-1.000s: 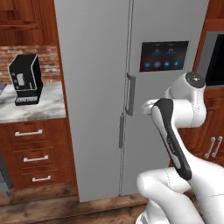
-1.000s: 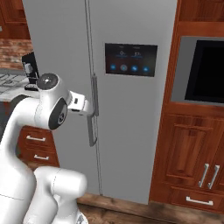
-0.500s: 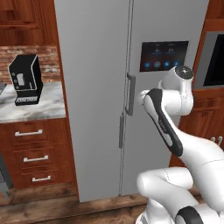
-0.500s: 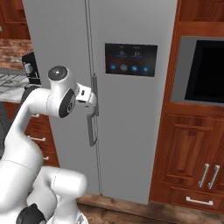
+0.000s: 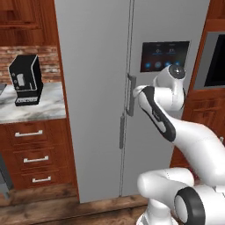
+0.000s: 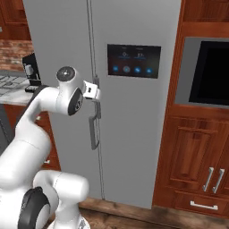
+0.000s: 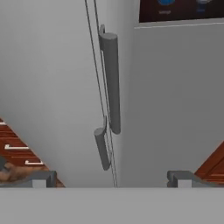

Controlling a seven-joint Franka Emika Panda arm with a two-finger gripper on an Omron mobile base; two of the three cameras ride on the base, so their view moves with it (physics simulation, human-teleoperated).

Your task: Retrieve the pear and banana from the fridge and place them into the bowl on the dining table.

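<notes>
Left base view: the closed grey fridge stands between a marble worktop and reddish oven cabinet, the hand open before its handles.

The tall grey two-door fridge stands shut, its two doors meeting at a narrow vertical seam. A dark touch panel with small blue icons sits high on the right door. Two vertical grey bar handles flank the seam: the right door's handle higher, the left door's handle lower.
</notes>
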